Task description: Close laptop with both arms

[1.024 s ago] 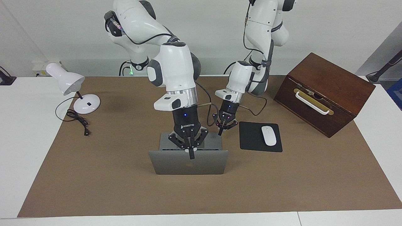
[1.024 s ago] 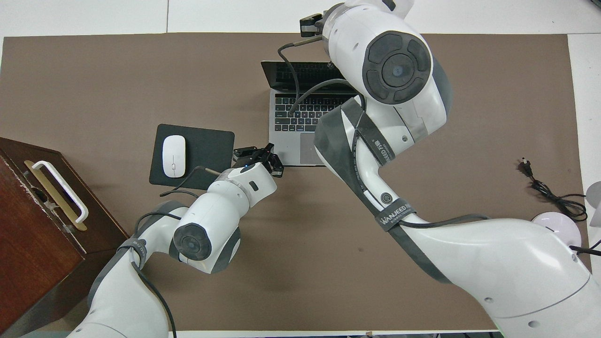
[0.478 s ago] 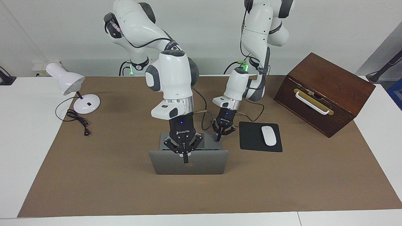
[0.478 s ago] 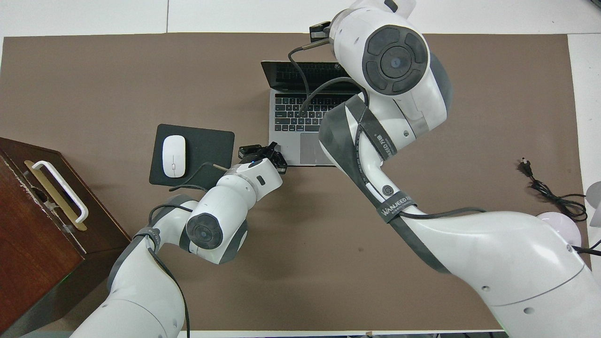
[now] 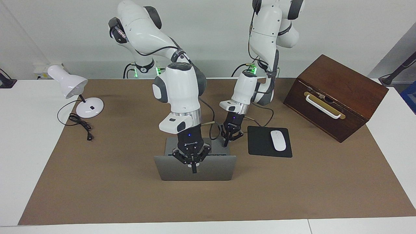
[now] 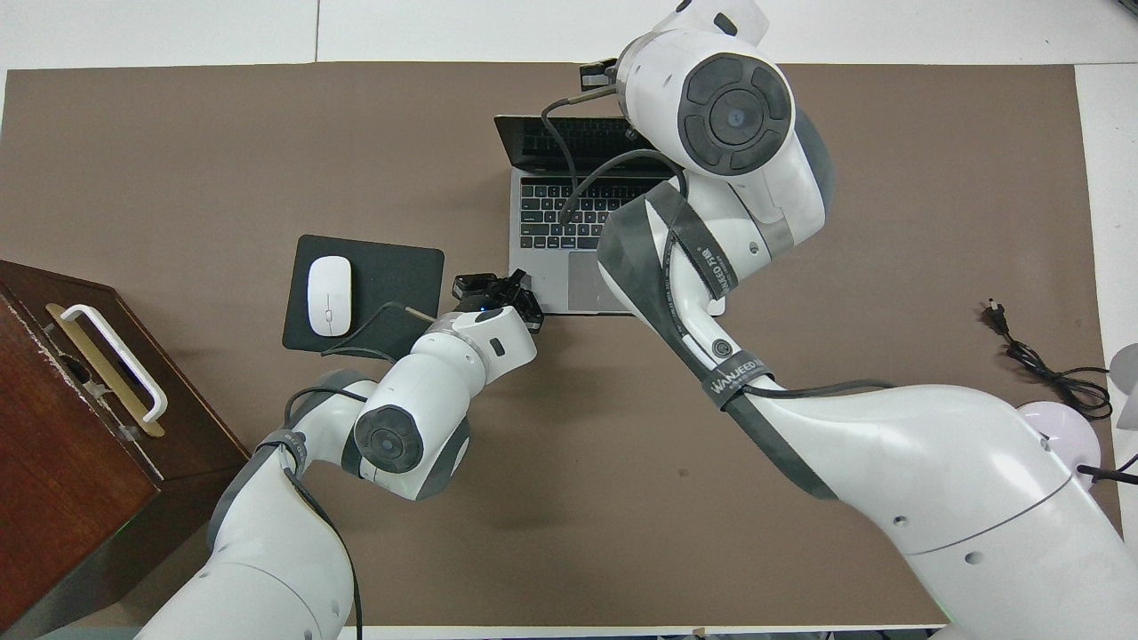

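Now the grey laptop (image 5: 195,167) stands open a little below the middle of the facing view, on the brown table mat (image 5: 107,182), its lid back toward the camera and its keyboard toward the robots; in the overhead view it sits just above the middle of the frame. Over the last second the right gripper (image 5: 194,170) has come down and shifted slightly, so its pressed-together fingertips now hang lower in the air behind the lid, about level with its top edge or above, where before they hung higher. The lid's angle looks unchanged, so closing has not really begun. The left gripper (image 5: 225,143), likewise pinched shut on nothing, still hangs at the corner of the laptop's base beside the trackpad, seemingly ready to pin the base down; whether it touches the metal I cannot tell. That suggests the setup is nearly done: one arm braces, the other pushes the lid toward the robots. The white mouse (image 5: 278,140), the wooden box (image 5: 338,94) at the right of the facing view and the desk lamp (image 5: 76,92) at its upper left lie undisturbed.
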`<state>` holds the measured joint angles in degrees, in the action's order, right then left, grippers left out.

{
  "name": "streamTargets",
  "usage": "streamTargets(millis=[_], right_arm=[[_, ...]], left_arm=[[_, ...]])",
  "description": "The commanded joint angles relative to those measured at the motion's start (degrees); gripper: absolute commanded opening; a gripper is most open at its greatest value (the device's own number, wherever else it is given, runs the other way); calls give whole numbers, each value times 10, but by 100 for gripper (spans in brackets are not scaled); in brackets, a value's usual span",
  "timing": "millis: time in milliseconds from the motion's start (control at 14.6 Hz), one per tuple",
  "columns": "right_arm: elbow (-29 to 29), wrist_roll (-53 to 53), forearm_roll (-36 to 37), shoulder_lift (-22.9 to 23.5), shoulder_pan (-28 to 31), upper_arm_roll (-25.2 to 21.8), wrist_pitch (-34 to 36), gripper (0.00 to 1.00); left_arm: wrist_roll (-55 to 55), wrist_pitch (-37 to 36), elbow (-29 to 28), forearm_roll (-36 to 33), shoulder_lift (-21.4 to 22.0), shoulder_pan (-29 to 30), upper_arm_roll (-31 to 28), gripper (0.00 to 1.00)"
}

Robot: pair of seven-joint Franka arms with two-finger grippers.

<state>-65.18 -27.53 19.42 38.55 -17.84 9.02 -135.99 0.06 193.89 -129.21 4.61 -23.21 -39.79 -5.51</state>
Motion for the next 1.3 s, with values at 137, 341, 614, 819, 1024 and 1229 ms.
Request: streamTargets(millis=[137,341,614,819,1024,1229], right_arm=[[16,14,-32,10,5,9,24,0],[16,16,-77,7,5,10,58,0],[16,18,-133,4,5,12,92,0],[15,38,-168,-3,9,12,132,0],[12,38,-195,-8,9,12,157,0],[-6,38,-227,-17,15,11,181,0]], left_arm=[[27,20,-28,0,-18,-5,-8,0],[27,27,-37,0,-17,-6,-8,0],[27,35,-42,0,-17,-6,-8,0],[28,35,-46,0,-16,-7,-8,0],[32,34,-51,0,-15,-8,-8,0],[40,34,-53,0,-17,-7,-8,0]])
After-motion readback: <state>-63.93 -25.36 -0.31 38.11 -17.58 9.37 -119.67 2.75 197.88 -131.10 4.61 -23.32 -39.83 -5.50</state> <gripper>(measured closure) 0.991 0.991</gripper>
